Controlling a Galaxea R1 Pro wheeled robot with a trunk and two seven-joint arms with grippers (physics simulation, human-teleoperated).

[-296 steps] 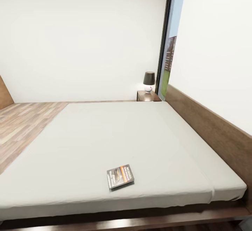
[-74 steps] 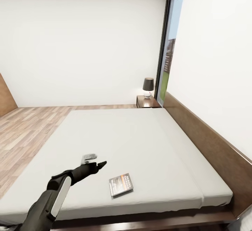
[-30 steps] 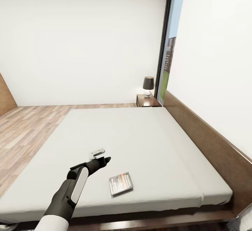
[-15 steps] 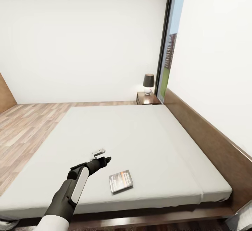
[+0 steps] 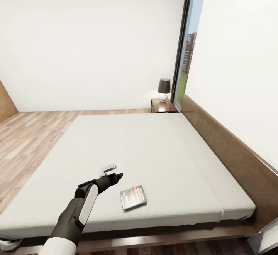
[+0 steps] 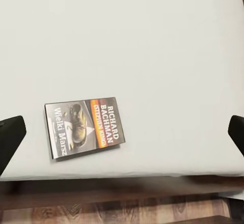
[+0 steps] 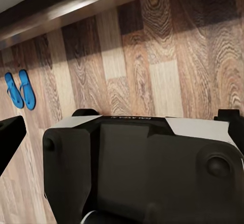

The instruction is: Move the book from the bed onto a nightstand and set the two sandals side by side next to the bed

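The book [image 5: 133, 197] lies flat near the front edge of the bed [image 5: 146, 147], its black and orange cover facing up. My left gripper [image 5: 114, 171] hovers over the mattress just left of and a little beyond the book, open and empty. In the left wrist view the book [image 6: 84, 127] lies between the two spread fingertips [image 6: 10, 140], nearer this one, untouched. The nightstand [image 5: 163, 105] stands at the bed's far right corner. Two blue sandals [image 7: 20, 89] lie side by side on the wood floor near the bed frame. One right fingertip [image 7: 10, 137] sits far out at the frame edge.
A dark-shaded lamp [image 5: 164, 89] stands on the nightstand, beside a tall window [image 5: 186, 50]. The brown headboard [image 5: 227, 147] runs along the bed's right side. Wood floor [image 5: 27, 135] stretches to the left. My own base [image 7: 142, 168] shows in the right wrist view.
The left arm came into view and reached out over the mattress toward the book. In the last second it has held still, and only the camera has shifted slightly.
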